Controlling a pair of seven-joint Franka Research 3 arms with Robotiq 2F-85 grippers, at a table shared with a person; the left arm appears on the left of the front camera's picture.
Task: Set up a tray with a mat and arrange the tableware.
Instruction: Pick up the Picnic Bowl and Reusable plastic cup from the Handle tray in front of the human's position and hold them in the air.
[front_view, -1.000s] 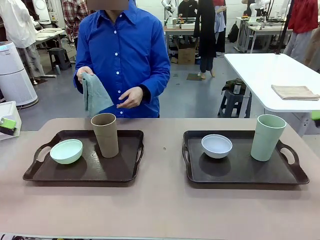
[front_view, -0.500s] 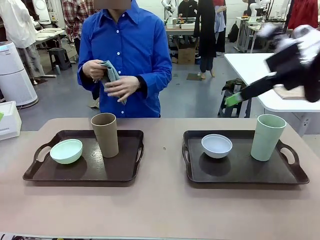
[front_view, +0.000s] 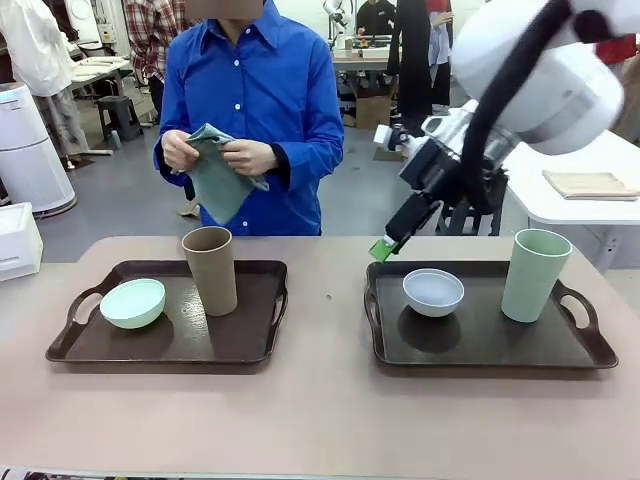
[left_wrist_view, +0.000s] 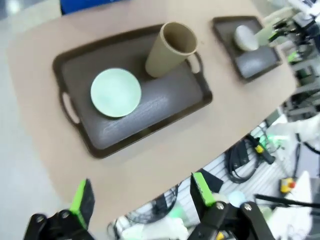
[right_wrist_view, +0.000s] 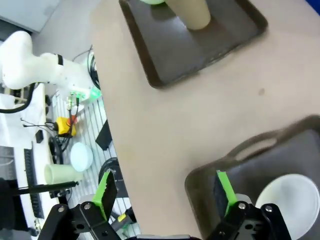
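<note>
White bowl (front_view: 433, 291) was neared by the right gripper (front_view: 381, 250), newly swung in open-jawed and empty; clearing was judged next

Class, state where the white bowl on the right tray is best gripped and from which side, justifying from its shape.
Probably the rim of the white bowl, from above, one finger inside and one outside. It sits upright, open-mouthed; its low rounded sides taper downward, so a side grip would likely slip.

The gripper (right_wrist_view: 165, 194) hung wide open over the table (right_wrist_view: 165, 125), one pad above the near tray (right_wrist_view: 295, 150) beside the white bowl (right_wrist_view: 290, 205); brown cup (right_wrist_view: 194, 12) stood on the far tray (right_wrist_view: 165, 50).
</note>
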